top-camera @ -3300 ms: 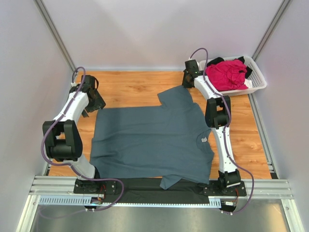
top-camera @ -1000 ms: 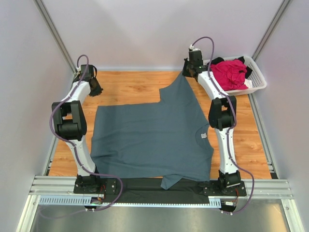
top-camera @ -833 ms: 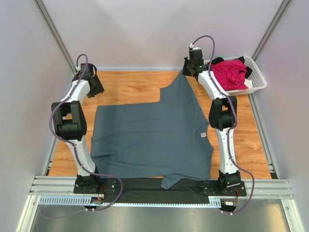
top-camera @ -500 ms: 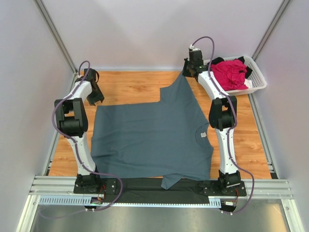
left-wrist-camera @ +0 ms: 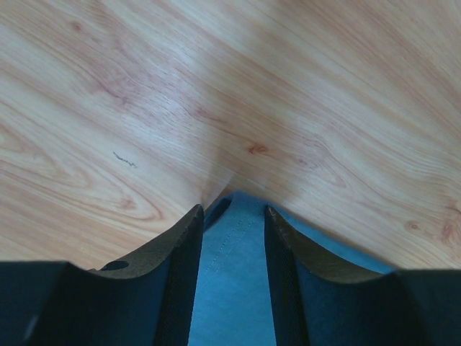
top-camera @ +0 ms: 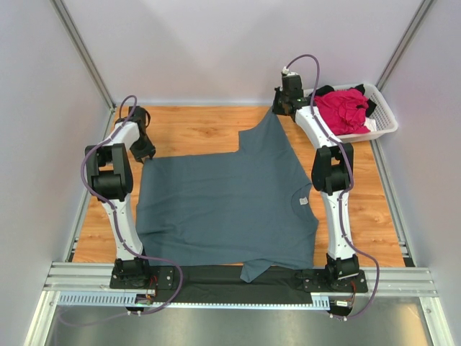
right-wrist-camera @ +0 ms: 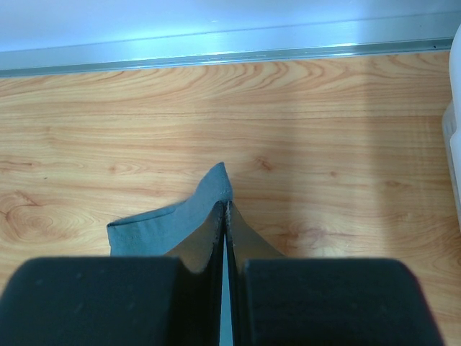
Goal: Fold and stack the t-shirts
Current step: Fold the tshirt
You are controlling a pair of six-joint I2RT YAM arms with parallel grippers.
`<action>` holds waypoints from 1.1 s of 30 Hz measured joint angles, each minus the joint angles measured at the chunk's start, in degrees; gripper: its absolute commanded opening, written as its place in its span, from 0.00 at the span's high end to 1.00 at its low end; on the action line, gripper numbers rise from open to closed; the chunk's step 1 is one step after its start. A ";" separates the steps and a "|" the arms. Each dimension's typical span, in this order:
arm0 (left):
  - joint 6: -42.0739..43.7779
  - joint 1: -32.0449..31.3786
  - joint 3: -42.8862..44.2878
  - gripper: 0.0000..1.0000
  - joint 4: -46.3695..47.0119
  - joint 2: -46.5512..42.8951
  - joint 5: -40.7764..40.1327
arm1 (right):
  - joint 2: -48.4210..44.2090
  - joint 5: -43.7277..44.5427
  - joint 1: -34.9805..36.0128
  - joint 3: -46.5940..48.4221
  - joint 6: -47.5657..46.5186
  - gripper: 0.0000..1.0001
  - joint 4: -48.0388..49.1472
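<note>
Since the frame 0.5 s ago, the left gripper (top-camera: 146, 153) has moved from the bare table (top-camera: 194, 130) toward the blue shirt (top-camera: 223, 205) and now sits at its far-left corner. The right arm has not moved.

1. Left gripper: jaws apart. In the left wrist view, the shirt corner lies between the two fingers (left-wrist-camera: 180, 252), with bare wood beyond it. Contact with the cloth cannot be determined.
2. Right gripper (top-camera: 277, 112): jaws pressed together on the far sleeve of the blue shirt. In the right wrist view, the sleeve hem sticks out past and to the left of the closed fingertips. The sleeve is drawn out toward the far right of the shirt body.
3. Blue shirt: spread flat on the table, label (top-camera: 303, 202) near its right edge. The near sleeve hangs over the table's near edge.
4. Basket (top-camera: 385, 115): beyond the shirt's far-right side, apart from it. It holds the pink shirt (top-camera: 338, 108) and the black shirt (top-camera: 358, 90), both crumpled.
</note>
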 measured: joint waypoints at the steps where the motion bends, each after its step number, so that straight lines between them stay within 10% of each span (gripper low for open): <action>1: -0.04 0.00 0.11 0.52 -0.04 0.09 -0.11 | 0.00 0.00 0.00 0.00 0.02 1.00 -0.04; 14: -1.60 0.00 3.13 0.44 -0.76 0.22 -1.20 | 0.00 -0.46 0.00 0.00 0.02 1.00 -0.15; 33: -4.13 -1.66 6.36 0.59 -4.09 3.87 -4.35 | 0.00 -1.51 0.00 0.00 0.02 1.00 -0.42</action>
